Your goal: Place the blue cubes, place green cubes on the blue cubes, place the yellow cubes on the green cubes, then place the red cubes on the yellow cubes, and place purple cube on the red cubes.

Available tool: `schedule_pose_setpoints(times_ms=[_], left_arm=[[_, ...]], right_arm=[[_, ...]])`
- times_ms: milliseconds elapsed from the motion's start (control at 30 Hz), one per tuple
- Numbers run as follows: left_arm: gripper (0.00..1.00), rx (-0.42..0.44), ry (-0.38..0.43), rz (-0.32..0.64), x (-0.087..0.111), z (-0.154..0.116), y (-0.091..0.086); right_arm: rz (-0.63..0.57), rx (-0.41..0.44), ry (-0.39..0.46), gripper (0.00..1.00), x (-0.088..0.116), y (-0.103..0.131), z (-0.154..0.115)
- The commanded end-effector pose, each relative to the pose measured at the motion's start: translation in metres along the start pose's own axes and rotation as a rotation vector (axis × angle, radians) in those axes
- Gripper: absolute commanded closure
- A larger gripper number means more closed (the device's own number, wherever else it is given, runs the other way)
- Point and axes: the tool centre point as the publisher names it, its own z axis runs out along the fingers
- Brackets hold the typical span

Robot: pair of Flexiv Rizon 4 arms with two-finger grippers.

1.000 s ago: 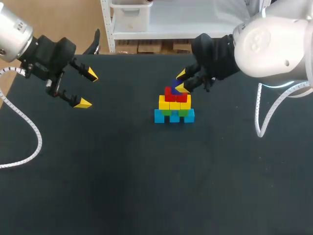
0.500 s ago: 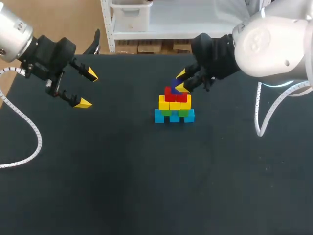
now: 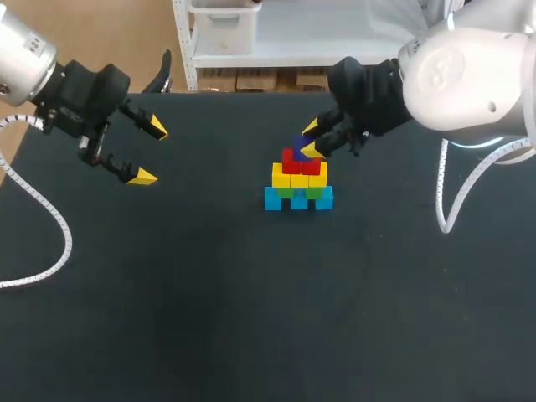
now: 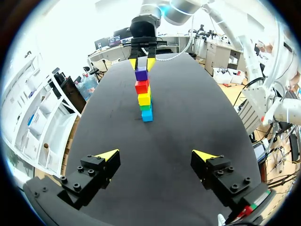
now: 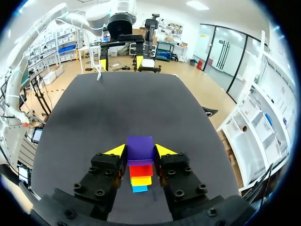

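One purple cube (image 5: 139,147) atop red cubes (image 3: 300,166), clamped by right hand (image 5: 140,150); left hand (image 4: 156,154) spread wide, well apart.

You have a mid-table tower rising from blue cubes (image 3: 299,200) through green cubes (image 3: 286,192), yellow cubes (image 3: 299,177) and red cubes (image 3: 291,165) to the purple cube (image 4: 141,74).

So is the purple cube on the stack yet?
On: purple cube rests atop the red cubes, right gripper shut on it.
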Motion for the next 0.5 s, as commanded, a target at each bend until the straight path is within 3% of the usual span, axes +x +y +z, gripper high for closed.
schedule_pose_setpoints(times_ms=[33, 100, 300, 500], left_arm=[[0.00, 0.000, -0.002, 0.002, 0.0009, 0.0000, 0.0005], [0.00, 0.000, -0.002, 0.002, 0.0009, 0.0000, 0.0005], [0.00, 0.000, -0.002, 0.002, 0.0009, 0.0000, 0.0005], [0.00, 0.000, -0.002, 0.002, 0.0009, 0.0000, 0.0005]], right_arm=[[-0.001, -0.005, -0.003, 0.75, 0.0001, -0.0019, 0.0010], [-0.001, -0.005, -0.003, 0.74, 0.0001, -0.0021, 0.0012], [-0.002, -0.008, -0.003, 0.58, 0.0005, -0.0026, 0.0014], [-0.005, -0.010, -0.006, 0.51, 0.0005, -0.0030, 0.0013]])
